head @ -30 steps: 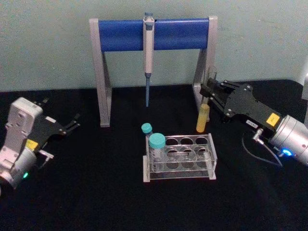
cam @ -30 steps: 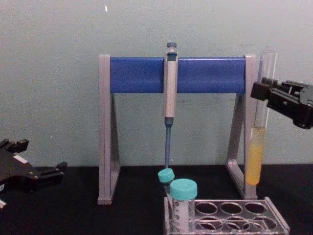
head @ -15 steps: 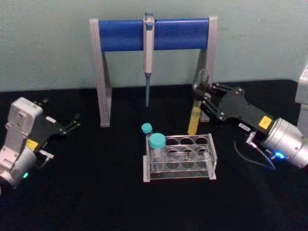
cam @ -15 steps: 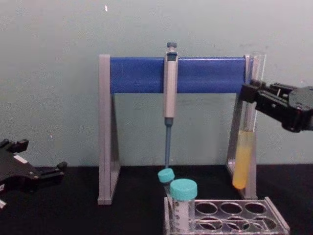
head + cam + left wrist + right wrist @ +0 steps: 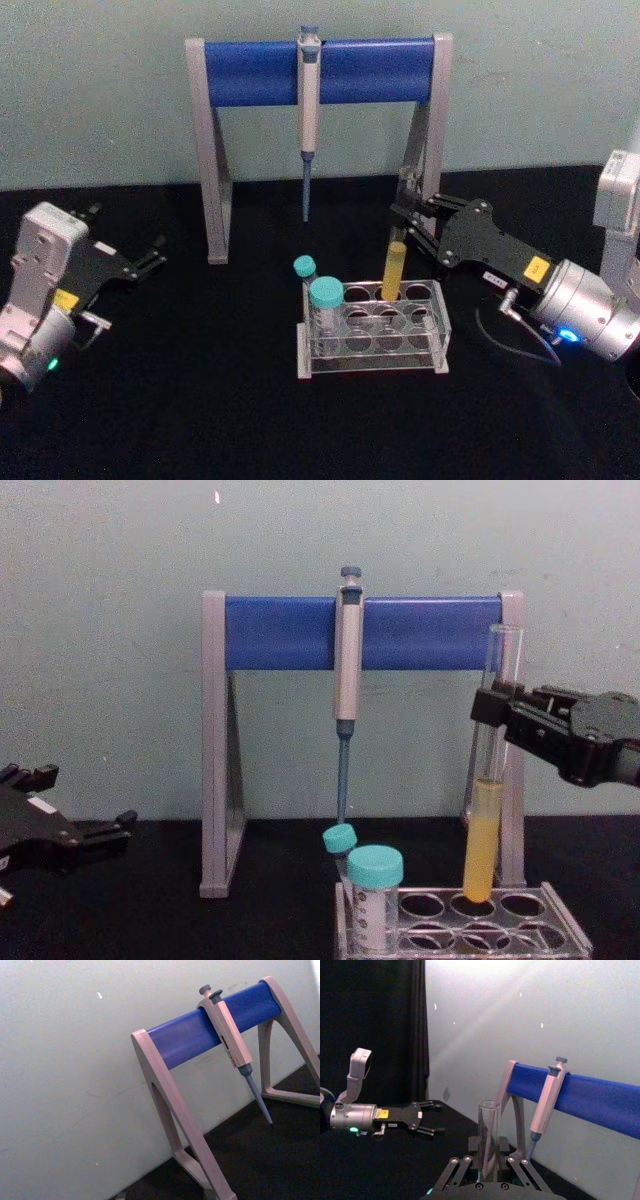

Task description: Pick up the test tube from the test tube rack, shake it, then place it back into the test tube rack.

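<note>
The test tube (image 5: pixel 393 270) is a long clear glass tube with yellow liquid in its lower part, held nearly upright. My right gripper (image 5: pixel 404 218) is shut on its bare upper glass (image 5: pixel 496 680), reaching in from the right. The tube's bottom end (image 5: pixel 477 890) sits at the mouth of a back-row hole of the test tube rack (image 5: pixel 370 362), a low clear plastic rack (image 5: pixel 568 920). In the right wrist view the tube (image 5: pixel 489 1140) stands between my right fingers. My left gripper (image 5: pixel 150 260) rests open at the far left, away from the rack.
Behind the rack stands a grey-and-blue pipette stand (image 5: pixel 250 72) with a pipette (image 5: pixel 309 100) hanging from it; its right leg (image 5: pixel 510 780) is just behind the tube. Two teal-capped tubes (image 5: pixel 326 295) fill the rack's left end. Black tabletop (image 5: pixel 180 400) lies around the rack.
My right gripper has carried the test tube left and down, from beside the stand's right leg to over the rack; its tip now meets a back-row hole. The left arm has not moved.
</note>
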Robot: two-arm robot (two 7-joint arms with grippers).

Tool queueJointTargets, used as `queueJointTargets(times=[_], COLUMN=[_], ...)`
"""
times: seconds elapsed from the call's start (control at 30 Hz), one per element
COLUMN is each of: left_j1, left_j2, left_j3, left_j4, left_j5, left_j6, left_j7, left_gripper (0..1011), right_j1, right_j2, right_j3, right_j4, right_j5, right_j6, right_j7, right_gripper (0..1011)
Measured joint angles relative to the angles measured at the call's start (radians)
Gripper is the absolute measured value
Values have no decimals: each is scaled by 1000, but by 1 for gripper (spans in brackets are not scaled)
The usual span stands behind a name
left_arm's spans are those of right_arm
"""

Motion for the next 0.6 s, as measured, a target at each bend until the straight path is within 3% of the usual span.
queueJointTargets(times=[0.6], left_j1=[0], left_j2=[0], left_j3=[0], left_j4=[0], left_j5=[0], left_j6=[0], left_j7=[0], left_gripper=[1001], right_j1=[30], right_j2=[-31], right_j3=[-17], right_j4=[69], right_j5=[-19], right_j6=[18], right_j7=[-28], right_gripper=[229])
